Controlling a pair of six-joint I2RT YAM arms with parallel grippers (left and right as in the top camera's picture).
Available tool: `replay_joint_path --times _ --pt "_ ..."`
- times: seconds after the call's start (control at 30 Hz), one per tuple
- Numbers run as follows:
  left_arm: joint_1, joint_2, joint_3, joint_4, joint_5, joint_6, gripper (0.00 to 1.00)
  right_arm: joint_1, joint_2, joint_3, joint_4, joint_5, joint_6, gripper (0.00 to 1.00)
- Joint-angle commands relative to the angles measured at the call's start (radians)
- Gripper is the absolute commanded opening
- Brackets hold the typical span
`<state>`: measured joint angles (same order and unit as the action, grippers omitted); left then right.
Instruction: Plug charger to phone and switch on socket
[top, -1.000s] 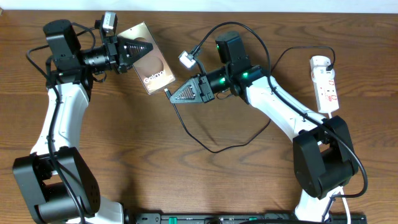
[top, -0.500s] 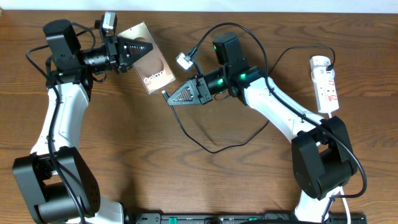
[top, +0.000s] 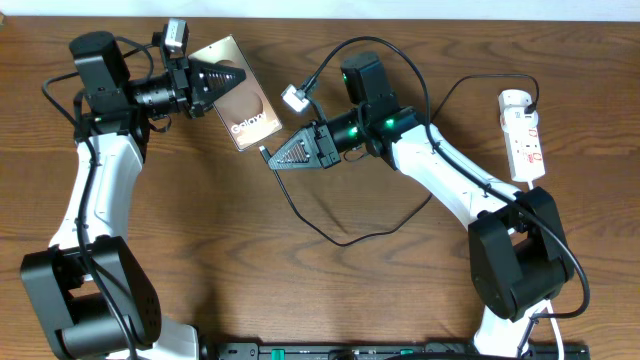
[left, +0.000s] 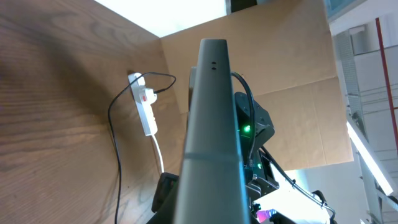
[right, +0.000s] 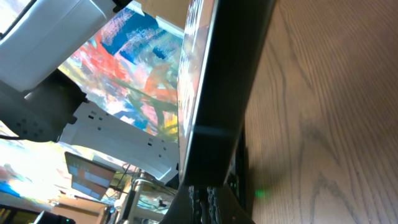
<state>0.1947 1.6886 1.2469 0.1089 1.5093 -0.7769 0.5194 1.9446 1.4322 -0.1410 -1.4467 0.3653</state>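
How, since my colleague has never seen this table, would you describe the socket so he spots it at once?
Start at the wooden table's right edge, beyond the right arm's white links. There lies the socket, a white elongated power strip. Unlike the arms, it carries red switches and a black plug at its far end.

The table (top: 210, 220) is dark brown wood with a clear grain. A black bar (top: 330, 351) lies along its near edge. Brown cardboard panels (left: 280, 87) stand upright beyond one edge.
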Motion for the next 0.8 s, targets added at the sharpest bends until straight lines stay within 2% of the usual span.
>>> replay_joint_path --times 0.0,0.77 --pt "0.011 -0.009 0.014 0.005 0.016 0.018 0.07 0.005 -0.005 0.01 0.005 -0.019 -0.014 0.01" --pt "0.021 -0.009 0.012 0.005 0.017 0.018 0.07 0.003 -0.005 0.01 0.048 -0.019 -0.003 0.01"
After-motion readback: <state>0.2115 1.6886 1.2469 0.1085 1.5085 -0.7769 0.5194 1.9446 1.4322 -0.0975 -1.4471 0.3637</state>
